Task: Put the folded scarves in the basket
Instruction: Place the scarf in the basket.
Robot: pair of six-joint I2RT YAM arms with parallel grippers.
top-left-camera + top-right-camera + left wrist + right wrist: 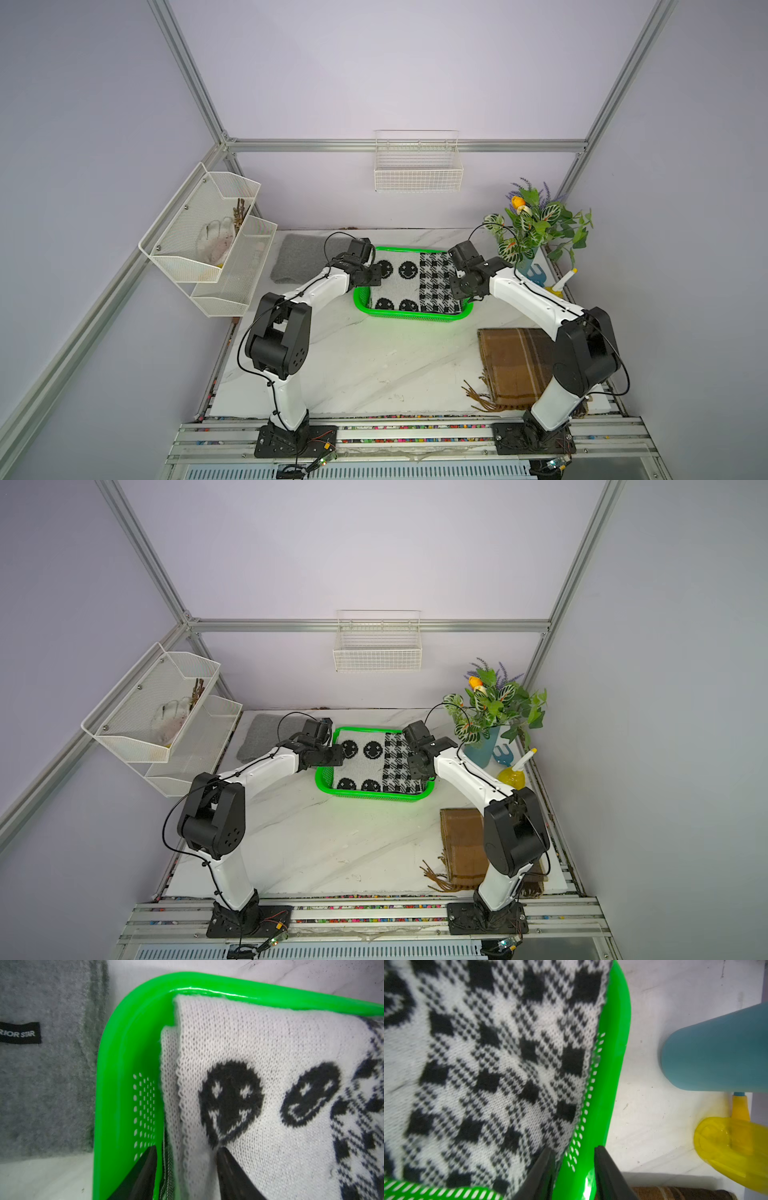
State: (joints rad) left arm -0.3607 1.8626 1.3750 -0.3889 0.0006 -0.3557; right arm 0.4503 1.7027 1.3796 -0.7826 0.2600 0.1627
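Scarf point(415, 286) soft, light, in basket point(409, 318); grab folded edge. Left jaws apart astride it; right jaws straddle basket wall, grip unclear.

White arm links point(320, 286), blk joints point(282, 340), blk base plates point(291, 441), blk pointed left gripper point(188, 1148)

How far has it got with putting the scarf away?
Nearly done. The scarf already lies flat inside the basket. In hand: the left gripper stands open around the scarf's edge, and the right gripper straddles the basket wall; its grip is unclear. Left: letting go fully and lifting both grippers away.
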